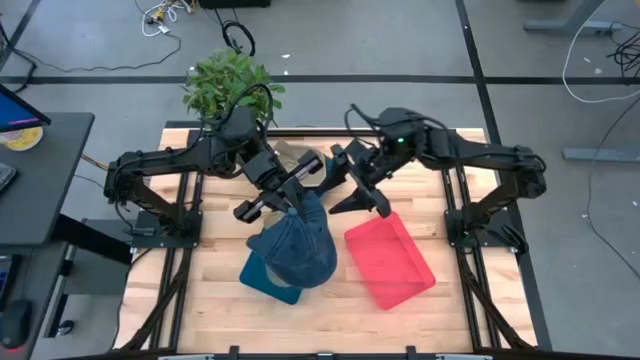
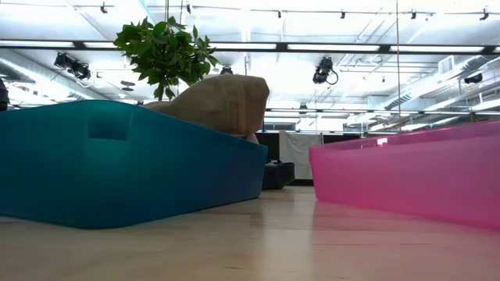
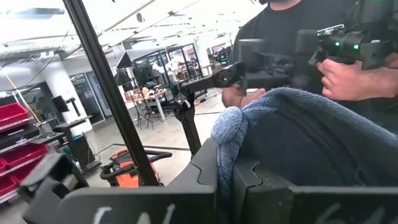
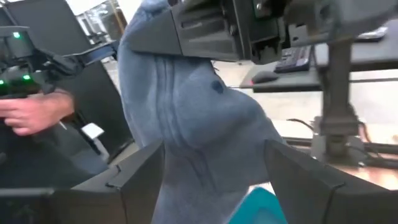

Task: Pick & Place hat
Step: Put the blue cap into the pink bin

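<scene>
The L gripper (image 1: 291,205) is pinched tight on the blue hat (image 1: 297,246) near its top edge. The hat hangs down from it, above the teal bin (image 1: 268,280) on the wood table (image 1: 225,315). In the L wrist view the gripper fingers (image 3: 205,177) are pressed together w/ the blue cloth squeezed between them.

The R gripper (image 1: 360,200) is just beside the hat, on its right side, over the top end of the pink bin (image 1: 390,262). Its fingers (image 4: 140,177) are spread wide apart, w/ the hat cloth (image 4: 199,124) hanging in between; can't tell if they touch it.

The pink bin sits right of the teal bin, near but apart. A brown hat (image 2: 223,101) shows behind the teal bin in the low view, next to a green plant (image 1: 228,80) at the back of the table.

A person in a dark top (image 3: 280,25) stands beyond the table, holding a dark device w/ green lights (image 3: 348,43) in their hands (image 3: 342,78).
</scene>
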